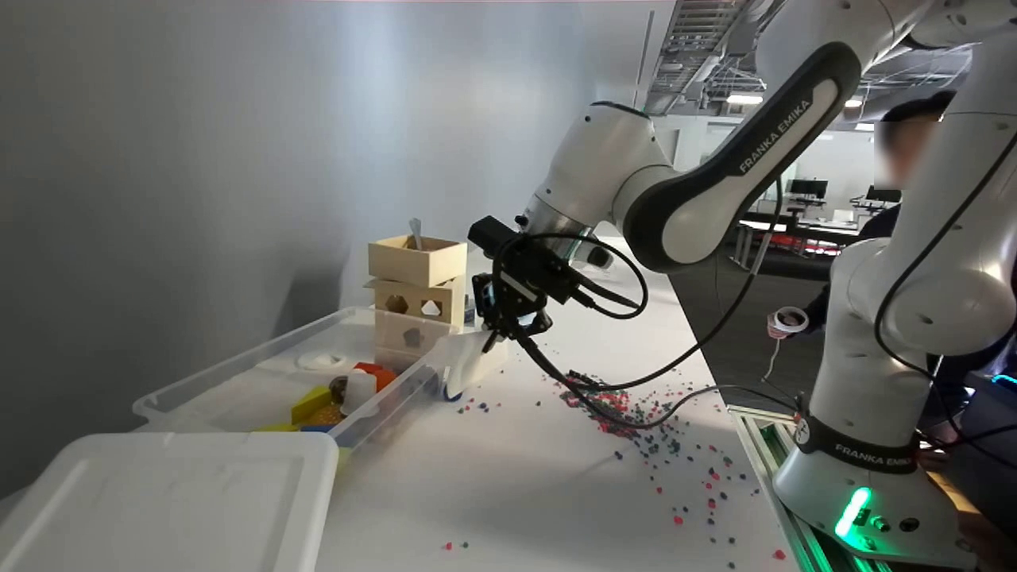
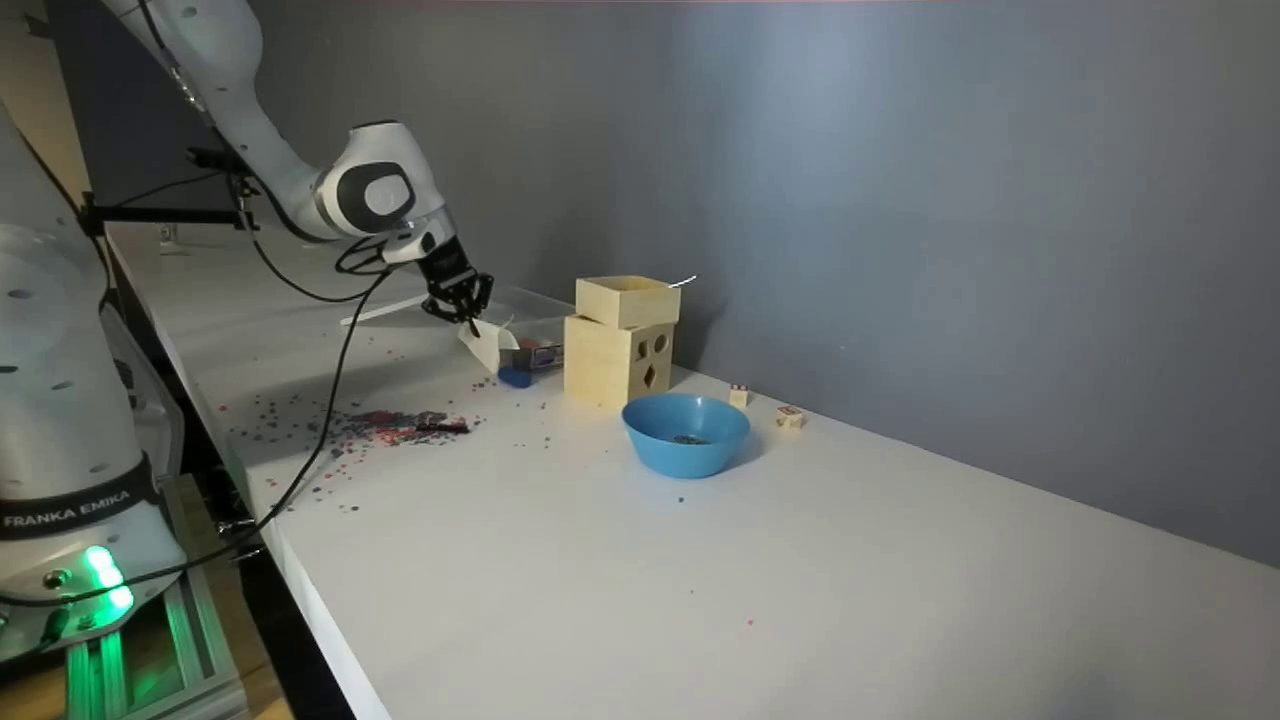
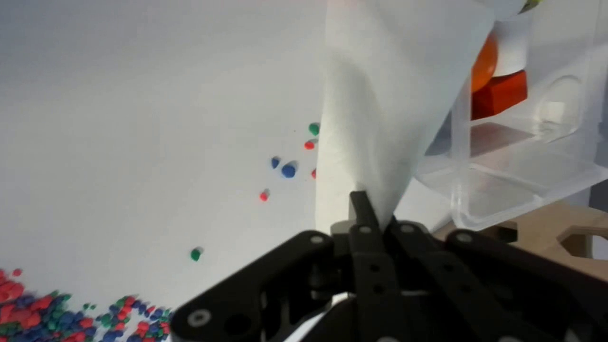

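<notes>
A white sheet (image 3: 375,109) is pinched by the gripper (image 3: 373,210) near the clear bin (image 3: 459,187). Room is left toward the pellet pile (image 3: 45,317); the bin's edge is partly hidden.

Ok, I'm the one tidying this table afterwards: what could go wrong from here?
The gripper pinches the white sheet near one end, so it might slip free. Small coloured bits lie right beside it, and a sweeping move could scatter them. The small wooden box sits stacked on a bigger box nearby, so a bump might topple it.
</notes>
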`<state>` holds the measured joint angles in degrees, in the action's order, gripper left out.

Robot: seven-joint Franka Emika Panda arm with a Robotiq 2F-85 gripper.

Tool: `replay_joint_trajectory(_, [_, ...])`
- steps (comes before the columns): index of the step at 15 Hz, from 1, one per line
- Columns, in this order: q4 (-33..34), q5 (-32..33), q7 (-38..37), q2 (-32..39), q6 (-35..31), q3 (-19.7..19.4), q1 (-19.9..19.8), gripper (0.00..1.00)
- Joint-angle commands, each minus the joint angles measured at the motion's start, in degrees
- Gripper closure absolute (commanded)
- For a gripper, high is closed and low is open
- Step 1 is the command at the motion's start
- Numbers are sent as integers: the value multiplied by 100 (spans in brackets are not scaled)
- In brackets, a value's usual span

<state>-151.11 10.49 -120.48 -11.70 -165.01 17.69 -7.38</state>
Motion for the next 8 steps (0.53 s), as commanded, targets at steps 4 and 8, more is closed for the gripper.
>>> replay_joint_trajectory(4, [408, 2331, -1952, 503, -262, 1024, -1195, 100])
replay_joint_trajectory(8, [534, 3244, -2696, 827, -171, 1316, -1412, 100])
